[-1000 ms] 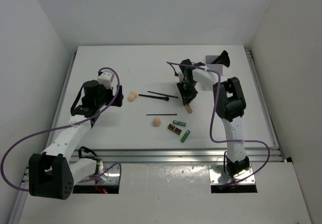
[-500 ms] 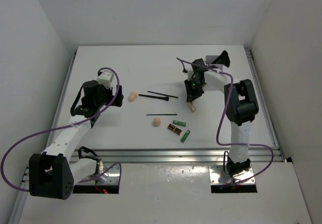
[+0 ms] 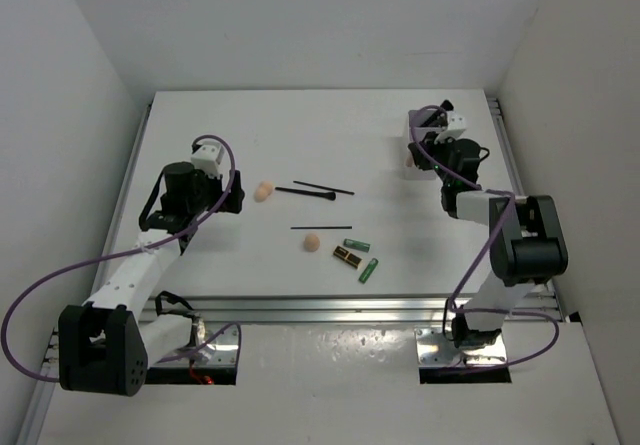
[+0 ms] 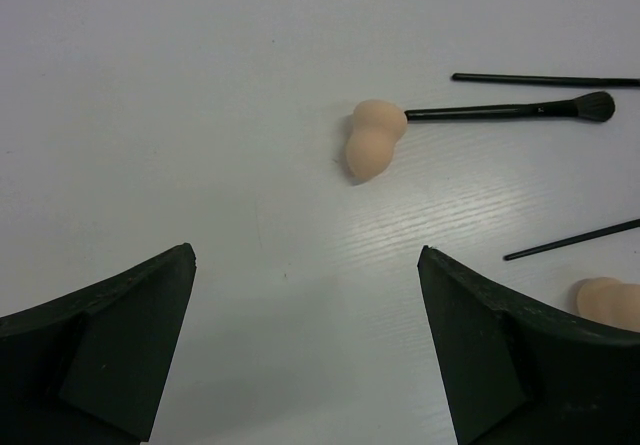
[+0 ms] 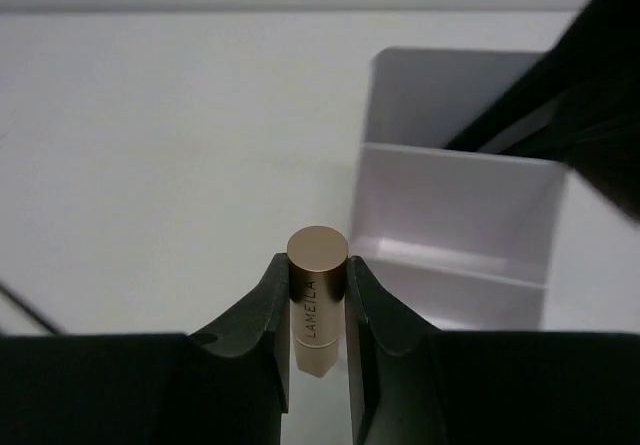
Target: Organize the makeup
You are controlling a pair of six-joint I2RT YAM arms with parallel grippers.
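Note:
My right gripper is shut on a copper tube, which it holds upright just left of the translucent white box. The overhead view has this gripper at the back right beside the box. Black brushes stand head-up in the box's far compartment. My left gripper hangs open over bare table, short of a peach sponge. On the table lie a second sponge, a brush, two thin pencils, two green tubes and a black-gold lipstick.
White walls close in the table on three sides. A metal rail runs along the near edge by the arm bases. Purple cables loop off both arms.
My right arm has carried the copper tube from the middle of the table to the back right, beside the box. The left arm has stayed still and open.

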